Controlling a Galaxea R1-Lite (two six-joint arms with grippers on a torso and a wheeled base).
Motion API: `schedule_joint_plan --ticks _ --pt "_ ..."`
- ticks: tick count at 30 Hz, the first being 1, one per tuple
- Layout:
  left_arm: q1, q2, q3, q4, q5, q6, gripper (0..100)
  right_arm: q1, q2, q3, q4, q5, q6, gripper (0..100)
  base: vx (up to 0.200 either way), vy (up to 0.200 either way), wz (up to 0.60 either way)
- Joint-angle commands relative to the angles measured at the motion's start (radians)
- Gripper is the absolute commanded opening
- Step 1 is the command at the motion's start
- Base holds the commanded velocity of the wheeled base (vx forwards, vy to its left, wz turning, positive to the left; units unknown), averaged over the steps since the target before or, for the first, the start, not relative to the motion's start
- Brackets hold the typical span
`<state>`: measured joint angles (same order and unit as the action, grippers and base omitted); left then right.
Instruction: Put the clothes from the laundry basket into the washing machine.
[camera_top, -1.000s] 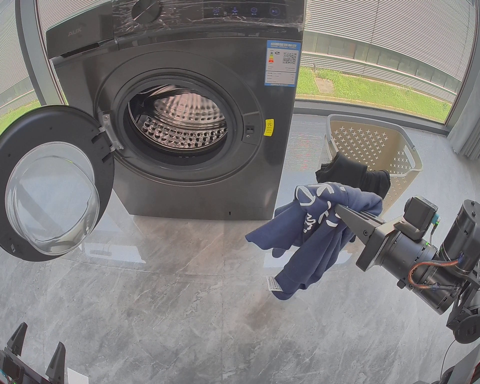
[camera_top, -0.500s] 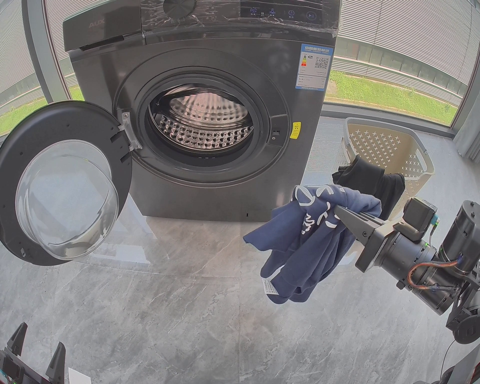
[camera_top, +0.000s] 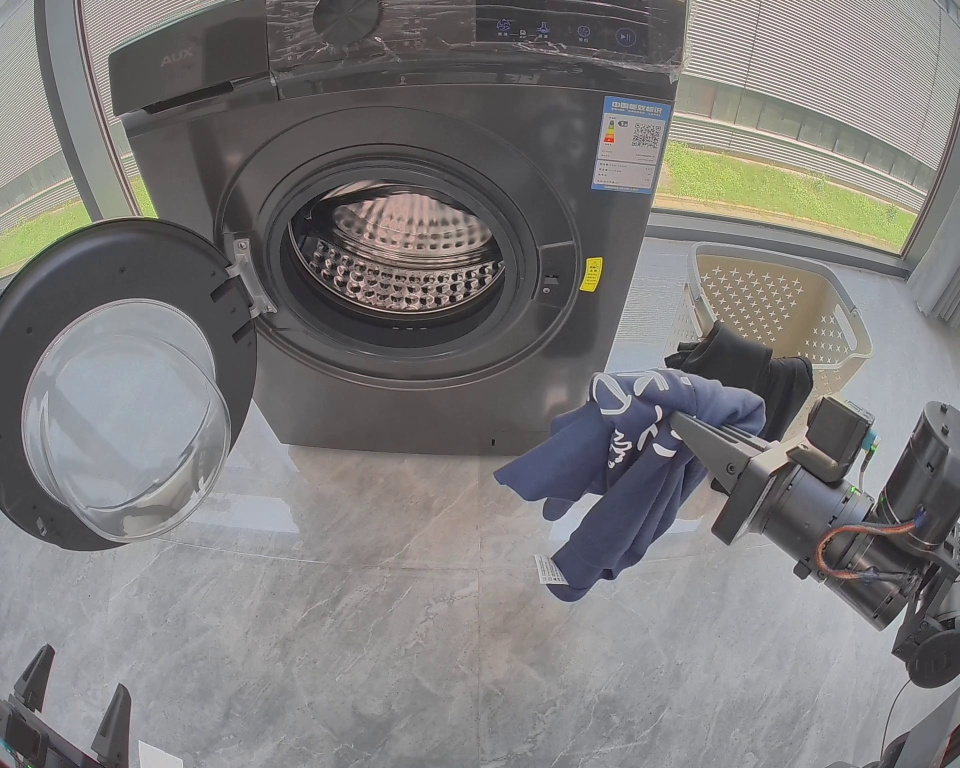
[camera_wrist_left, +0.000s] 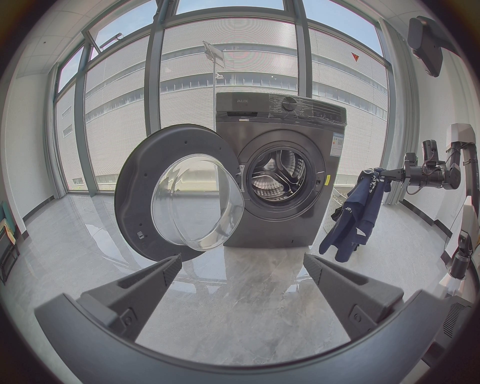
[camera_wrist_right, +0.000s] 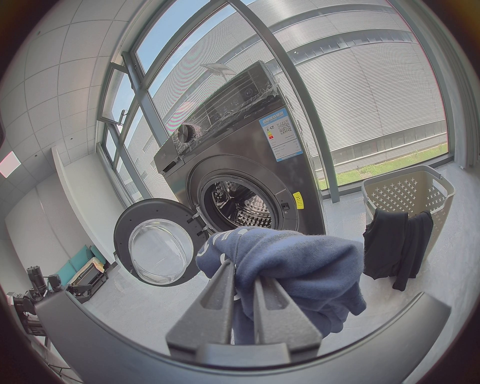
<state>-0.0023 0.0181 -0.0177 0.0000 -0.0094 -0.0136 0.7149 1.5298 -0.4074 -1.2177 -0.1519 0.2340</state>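
The right gripper (camera_top: 682, 422) was pinching the blue garment (camera_top: 620, 470), which hung above the floor between the laundry basket (camera_top: 770, 295) and the washing machine (camera_top: 420, 400) — the carrying step, I judged — and the next move called for bringing it into the open drum (camera_top: 400, 250).

Right end effector (camera_top: 685, 422) clamped, left end effector (camera_wrist_left: 241, 259) wide

One washing machine (camera_top: 420, 400), one laundry basket (camera_top: 775, 295), two garments: one navy top (camera_top: 620, 480), one black piece (camera_top: 735, 355).
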Motion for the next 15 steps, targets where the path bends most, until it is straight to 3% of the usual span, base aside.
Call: schedule_joint_plan --ticks 1,9,15 --pt "-0.001 -0.012 0.018 0.000 0.000 0.000 100 0.000 0.001 0.004 0.000 0.000 0.001 0 0.000 0.200 0.00" --pt "-0.001 -0.012 0.018 -0.002 0.000 0.000 100 0.000 0.001 0.006 0.000 0.000 0.001 0 0.000 0.200 0.00" --pt "-0.001 -0.013 0.018 0.000 0.000 0.000 100 0.000 0.001 0.007 0.000 0.000 0.001 0 0.000 0.000 0.00"
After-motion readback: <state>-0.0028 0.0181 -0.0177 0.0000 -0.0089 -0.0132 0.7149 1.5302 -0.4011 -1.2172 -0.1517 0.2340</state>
